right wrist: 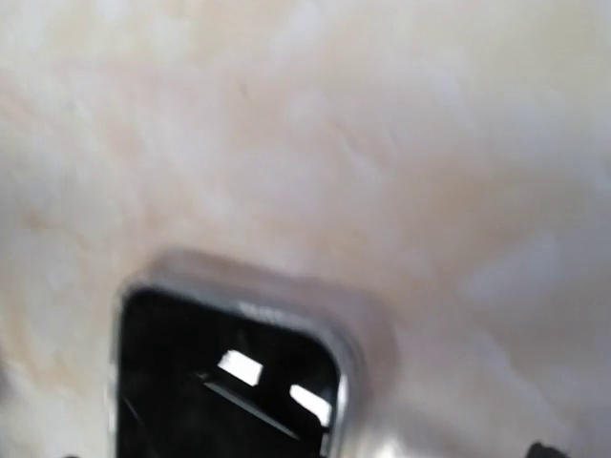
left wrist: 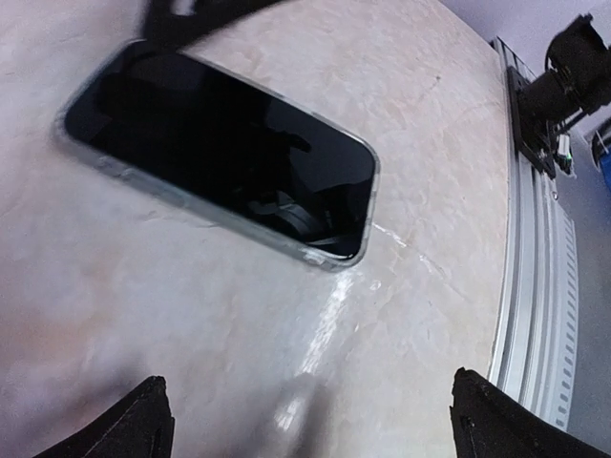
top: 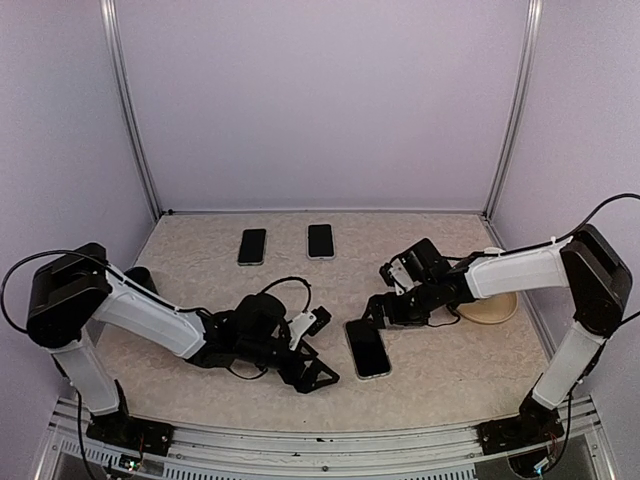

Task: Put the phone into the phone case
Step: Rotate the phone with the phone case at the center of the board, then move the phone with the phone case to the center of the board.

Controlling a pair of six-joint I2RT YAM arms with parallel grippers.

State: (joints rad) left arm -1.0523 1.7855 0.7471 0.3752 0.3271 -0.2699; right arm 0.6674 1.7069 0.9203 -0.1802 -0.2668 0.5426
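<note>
Two arms lie low on the worktop (top: 450, 385). The left claw (left wrist: 305, 425) gapes empty, and the right claw (top: 372, 314) looks apart too. At lower centre lies the phone (top: 367, 348), seemingly seated in its clear phone case (left wrist: 355, 250). Next is probably pressing the corners home. There are three phones in all, counting two spare phones (top: 252, 246) at upper centre, and one tan disc (top: 495, 310).

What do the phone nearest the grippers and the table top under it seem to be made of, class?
Phone: glossy black glass front, judging by its mirror-like reflections. The translucent rim around it looks like clear plastic, likely the case. Table top: smooth beige marbled sheet with a faint sheen, perhaps laminate or vinyl.
</note>
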